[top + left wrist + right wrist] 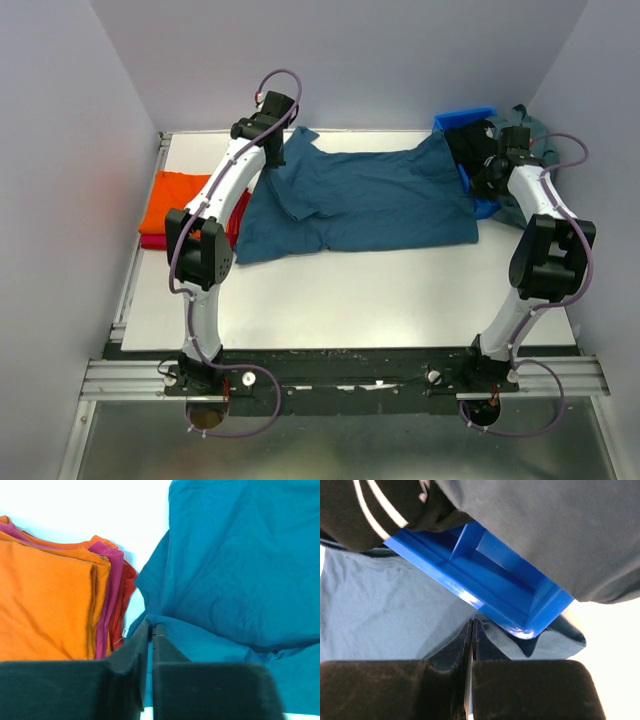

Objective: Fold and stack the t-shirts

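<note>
A dark teal t-shirt (370,195) lies spread across the back of the white table. My left gripper (274,152) is shut on its left edge; the wrist view shows the fingertips pinching a teal fold (151,626). My right gripper (488,172) is shut on the shirt's right edge (472,625), just under the blue bin's corner. A folded stack sits at the left, with the orange shirt (180,195) on top and the crimson one (155,242) below. The stack also shows in the left wrist view (45,605), close beside the teal shirt.
A rigid blue plastic bin (462,119) stands at the back right, tipped over the teal shirt's edge (490,585). It holds a black shirt (545,530) and a grey-blue one (535,125). White walls close in the left, back and right. The table's front half (370,300) is bare.
</note>
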Controlling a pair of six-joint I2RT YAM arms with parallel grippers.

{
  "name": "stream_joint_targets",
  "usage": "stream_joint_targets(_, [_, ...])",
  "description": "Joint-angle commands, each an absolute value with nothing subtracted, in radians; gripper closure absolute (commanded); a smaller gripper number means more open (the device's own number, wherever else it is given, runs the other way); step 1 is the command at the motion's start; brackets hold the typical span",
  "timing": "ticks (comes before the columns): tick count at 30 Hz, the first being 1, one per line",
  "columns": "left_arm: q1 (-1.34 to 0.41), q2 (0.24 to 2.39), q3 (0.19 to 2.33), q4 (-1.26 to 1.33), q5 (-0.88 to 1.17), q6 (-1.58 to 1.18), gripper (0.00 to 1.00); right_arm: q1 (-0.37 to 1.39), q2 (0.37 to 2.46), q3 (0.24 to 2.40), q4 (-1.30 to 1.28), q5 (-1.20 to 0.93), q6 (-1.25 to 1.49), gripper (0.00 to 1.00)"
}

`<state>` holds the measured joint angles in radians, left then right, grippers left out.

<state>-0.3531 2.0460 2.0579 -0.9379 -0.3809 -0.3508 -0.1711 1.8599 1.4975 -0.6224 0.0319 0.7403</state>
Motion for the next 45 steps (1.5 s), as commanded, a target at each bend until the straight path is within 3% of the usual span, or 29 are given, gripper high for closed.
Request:
stream_joint_targets(1, [-0.319,2.086,2.14,-0.989,-0.321,-0.339,0.55,-0.173,1.872,1.533,-0.62,0.028,0.695,0.62])
stream_joint_targets(2, [-0.311,2.094,2.173,-1.012,-0.298,-0.356,0.31,-0.173,1.849,1.508,-0.603,0.02,0.696,0.53])
stream_joint_targets(3, [-0.31,2.091,2.19,-1.031,-0.284,-0.368,0.21,-0.172,1.817,1.478,-0.571,0.006,0.693,0.49])
stream_joint_targets(6, [-0.311,1.998,2.111,-0.974,-0.282,-0.379,0.04,-0.173,1.726,1.39,-0.517,0.008,0.704,0.47])
stream_joint_targets(7, [-0.313,1.958,2.067,-0.953,-0.282,-0.383,0.02,-0.173,1.698,1.365,-0.515,0.011,0.704,0.47])
stream_joint_targets(11, [-0.314,1.749,1.84,-0.862,-0.267,-0.452,0.03,-0.173,1.583,1.217,-0.477,0.018,0.706,0.48])
stream_joint_targets(19, [-0.37,1.202,1.013,-0.433,-0.133,-0.774,0.2,-0.173,1.378,0.839,-0.339,0.051,0.776,0.59])
stream_joint_targets(26, [-0.391,0.916,0.586,-0.287,-0.192,-0.959,0.27,-0.195,1.414,0.767,-0.29,0.048,0.824,0.63])
stream_joint_targets(37, [-0.391,0.828,0.517,-0.276,-0.301,-0.983,0.27,-0.225,1.598,0.85,-0.221,0.068,0.877,0.59])
stream_joint_targets(45, [-0.39,0.828,0.535,-0.285,-0.301,-0.959,0.27,-0.232,1.54,0.825,-0.224,0.057,0.842,0.56])
